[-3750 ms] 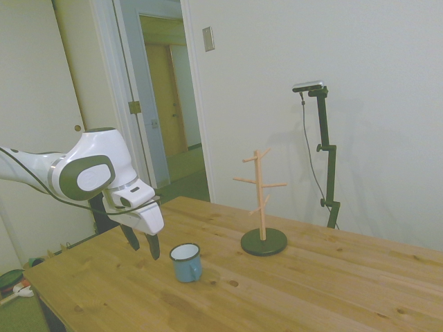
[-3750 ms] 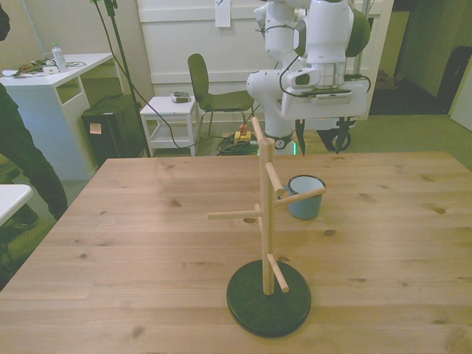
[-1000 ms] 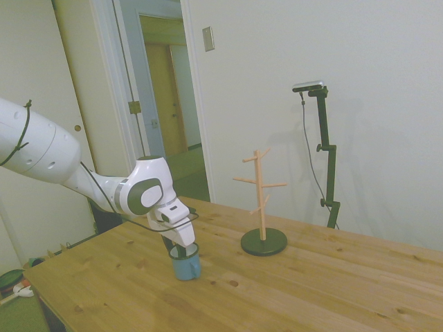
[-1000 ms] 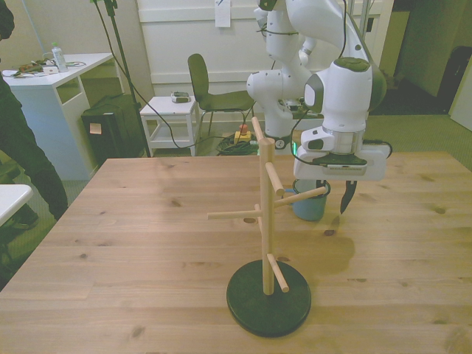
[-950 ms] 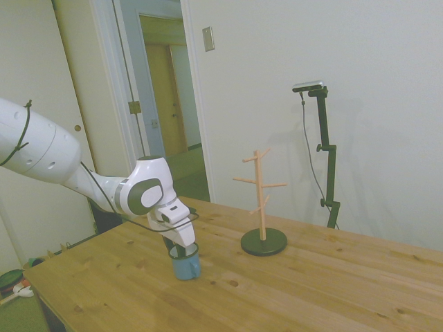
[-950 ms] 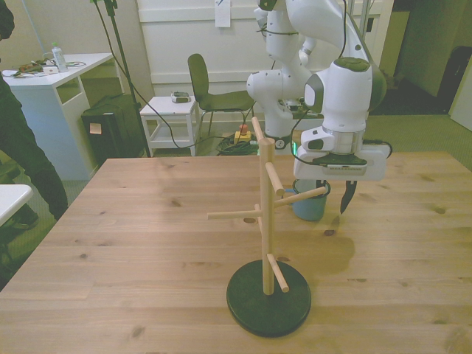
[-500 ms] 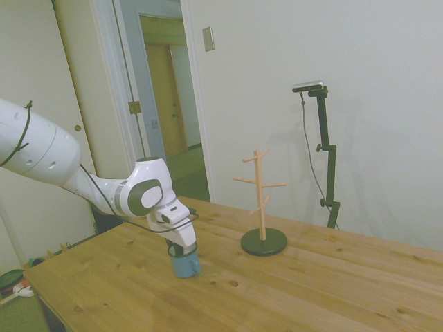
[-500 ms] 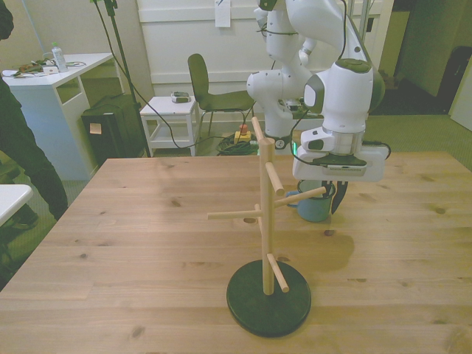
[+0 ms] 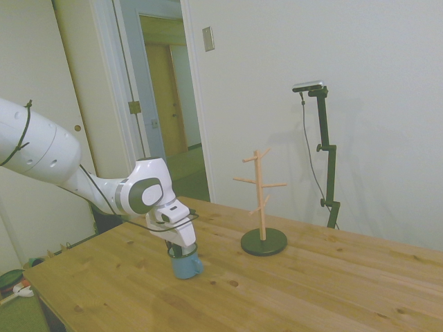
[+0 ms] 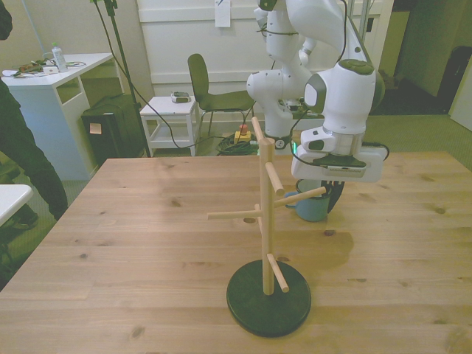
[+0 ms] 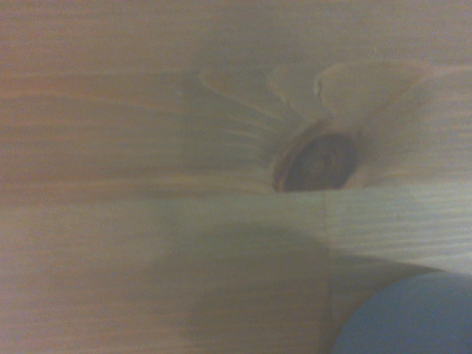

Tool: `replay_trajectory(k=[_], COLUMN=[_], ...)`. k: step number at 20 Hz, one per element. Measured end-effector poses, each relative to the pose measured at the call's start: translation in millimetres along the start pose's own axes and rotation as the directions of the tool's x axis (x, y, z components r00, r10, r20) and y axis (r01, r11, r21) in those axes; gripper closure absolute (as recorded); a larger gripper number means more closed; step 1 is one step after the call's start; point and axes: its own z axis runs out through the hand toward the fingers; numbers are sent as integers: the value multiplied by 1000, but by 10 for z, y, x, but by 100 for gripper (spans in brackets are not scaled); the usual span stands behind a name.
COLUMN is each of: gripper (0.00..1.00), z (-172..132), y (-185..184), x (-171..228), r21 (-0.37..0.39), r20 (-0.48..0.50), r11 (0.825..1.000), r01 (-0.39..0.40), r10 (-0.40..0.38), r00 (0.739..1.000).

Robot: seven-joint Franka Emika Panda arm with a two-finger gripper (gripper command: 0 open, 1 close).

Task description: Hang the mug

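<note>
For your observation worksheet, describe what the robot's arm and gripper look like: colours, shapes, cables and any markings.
The arm is glossy white with rounded, bulbous segments and grey-green joint caps. A thin black cable loops along it toward the wrist, with a small dark tie near the shoulder. The gripper hangs from a flat white rectangular block, and its fingers are dark. A small green light glows by that block. No readable markings show.

An olive chair (image 10: 209,87) stands beside a small white side table (image 10: 169,118).

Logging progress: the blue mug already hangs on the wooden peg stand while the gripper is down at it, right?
Not hung. The side view shows the blue mug at the gripper, apart from the wooden peg stand, whose pegs are bare.
</note>
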Motion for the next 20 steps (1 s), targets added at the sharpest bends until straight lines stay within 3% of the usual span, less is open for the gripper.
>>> replay_trajectory(k=[4, 20], gripper=[100, 100], z=[-215, -2163], y=[74, 638], x=[45, 581], r21=[-59, -63], r20=[-25, -133], r11=[998, 993], r01=[29, 98], r10=[-31, -106], r00=[999, 985])
